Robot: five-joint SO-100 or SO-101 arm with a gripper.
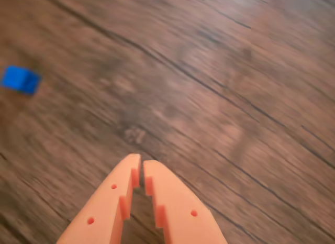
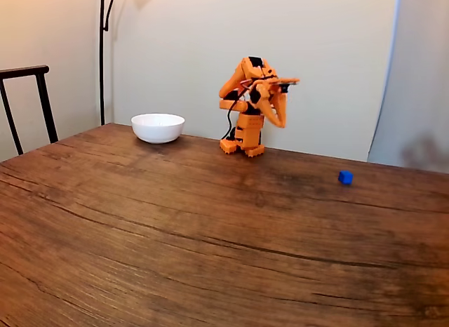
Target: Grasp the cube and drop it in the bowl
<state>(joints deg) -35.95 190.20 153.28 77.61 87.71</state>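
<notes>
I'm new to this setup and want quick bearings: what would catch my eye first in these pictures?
The orange arm folded up at the far edge of the wooden table in the fixed view. The white bowl sits to its left there, and the tiny blue cube lies alone to its right. In the wrist view the orange fingers point over bare wood, nearly shut and empty, the cube at far left.

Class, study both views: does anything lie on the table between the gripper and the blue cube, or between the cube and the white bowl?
Nothing visible does. In the wrist view, bare wood separates the gripper from the cube. In the fixed view, the arm's base stands near the line from cube to bowl.
</notes>
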